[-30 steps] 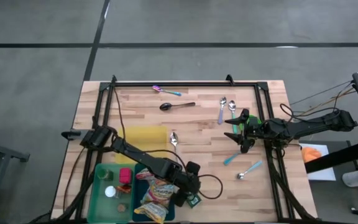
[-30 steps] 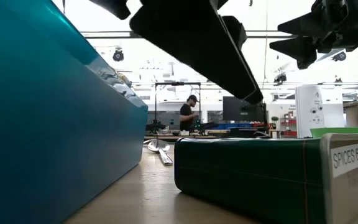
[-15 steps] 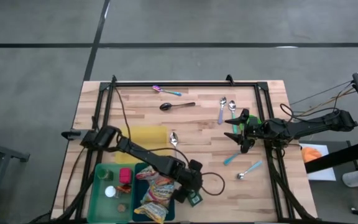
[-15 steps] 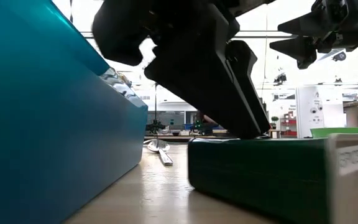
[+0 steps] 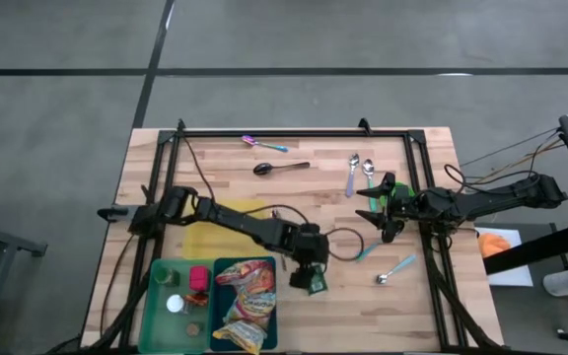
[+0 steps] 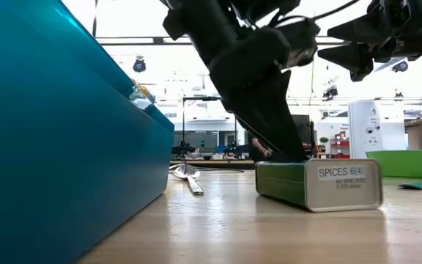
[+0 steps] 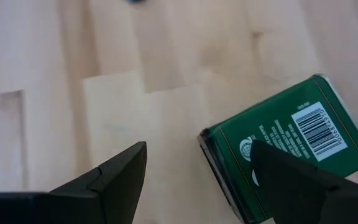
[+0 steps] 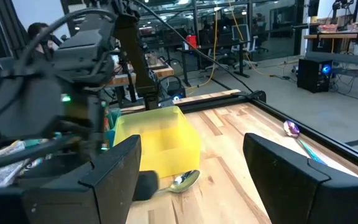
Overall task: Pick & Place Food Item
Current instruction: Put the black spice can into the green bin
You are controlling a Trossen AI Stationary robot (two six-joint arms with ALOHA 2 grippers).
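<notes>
my left jaws [image 5: 311, 279] stand wide and empty right over the green spice tin [image 5: 316, 284], which lies flat on the bare bench [image 5: 402, 306] just beside the teal bin [image 5: 247, 306], so one finger [image 7: 110, 177] clears the wood and the other presses on the tin, dragging it along the bench. my right jaws [image 5: 375, 211] wait wide and empty above the spoons [image 5: 359, 170], well apart, out of the way.

The green spice tin [image 7: 278, 155] runs off the left wrist picture's edge at five o'clock (small label print unreadable).
</notes>
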